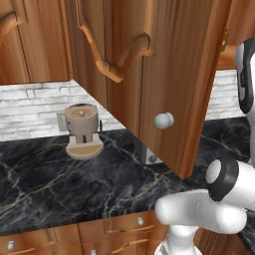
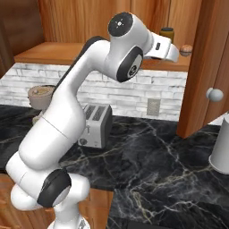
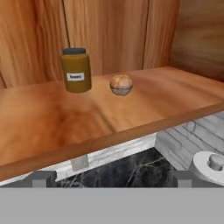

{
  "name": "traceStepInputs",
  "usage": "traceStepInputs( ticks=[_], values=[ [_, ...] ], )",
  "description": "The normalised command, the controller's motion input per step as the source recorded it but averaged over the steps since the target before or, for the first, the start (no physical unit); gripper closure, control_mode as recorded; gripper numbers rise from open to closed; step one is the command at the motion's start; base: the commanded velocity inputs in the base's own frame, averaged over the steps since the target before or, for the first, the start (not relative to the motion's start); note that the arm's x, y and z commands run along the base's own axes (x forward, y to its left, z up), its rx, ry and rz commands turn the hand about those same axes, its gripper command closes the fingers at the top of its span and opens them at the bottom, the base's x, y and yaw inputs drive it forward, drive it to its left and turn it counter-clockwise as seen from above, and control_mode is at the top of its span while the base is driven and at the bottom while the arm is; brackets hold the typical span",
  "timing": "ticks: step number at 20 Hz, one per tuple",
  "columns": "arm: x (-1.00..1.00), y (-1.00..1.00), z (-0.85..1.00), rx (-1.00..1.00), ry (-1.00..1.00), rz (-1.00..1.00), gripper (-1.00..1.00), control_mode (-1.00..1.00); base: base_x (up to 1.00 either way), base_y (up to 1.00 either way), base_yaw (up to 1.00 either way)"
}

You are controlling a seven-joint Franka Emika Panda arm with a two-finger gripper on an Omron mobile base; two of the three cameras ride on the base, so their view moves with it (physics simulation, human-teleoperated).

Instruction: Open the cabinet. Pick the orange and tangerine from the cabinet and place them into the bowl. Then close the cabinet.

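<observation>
The cabinet stands open. Its door (image 1: 169, 74) with the round silver knob (image 1: 163, 120) hangs out over the counter, and the other open door (image 2: 210, 67) shows in the right base view. On the cabinet shelf (image 3: 144, 105) sit a brown jar (image 3: 76, 70) and one small round tan-orange fruit (image 3: 121, 84); I cannot tell whether it is the orange or the tangerine. The fruit (image 2: 186, 50) lies just ahead of my hand. My gripper (image 3: 112, 179) is open and empty, level with the shelf's front edge. The bowl is out of view.
A toaster (image 2: 95, 125) and a coffee machine (image 1: 82, 129) stand on the black marble counter (image 1: 60, 174). A pale grey canister with a knobbed lid (image 2: 221, 147) stands at the right, under the other open door. Low drawers run below the counter edge.
</observation>
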Motion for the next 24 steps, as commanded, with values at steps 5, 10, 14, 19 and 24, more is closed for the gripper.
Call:
traceStepInputs(
  ticks=[5, 10, 14, 19, 24],
  values=[
    [0.78, -0.29, 0.0, 0.02, 0.09, 0.07, -1.0, -1.0, 0.0, 0.0, 0.0],
    [0.47, -0.64, 0.0, 0.09, 0.01, 0.0, -1.0, -1.0, 0.0, 0.0, 0.0],
    [0.37, -0.58, 0.0, 0.04, -0.01, 0.0, -1.0, -1.0, 0.0, 0.0, 0.0],
    [0.3, -0.31, -0.09, 0.0, -0.03, 0.0, -1.0, -1.0, 0.0, 0.0, 0.0],
    [0.01, 0.0, 0.0, 0.0, 0.0, 0.0, -1.0, -1.0, 0.0, 0.0, 0.0]
  ],
)
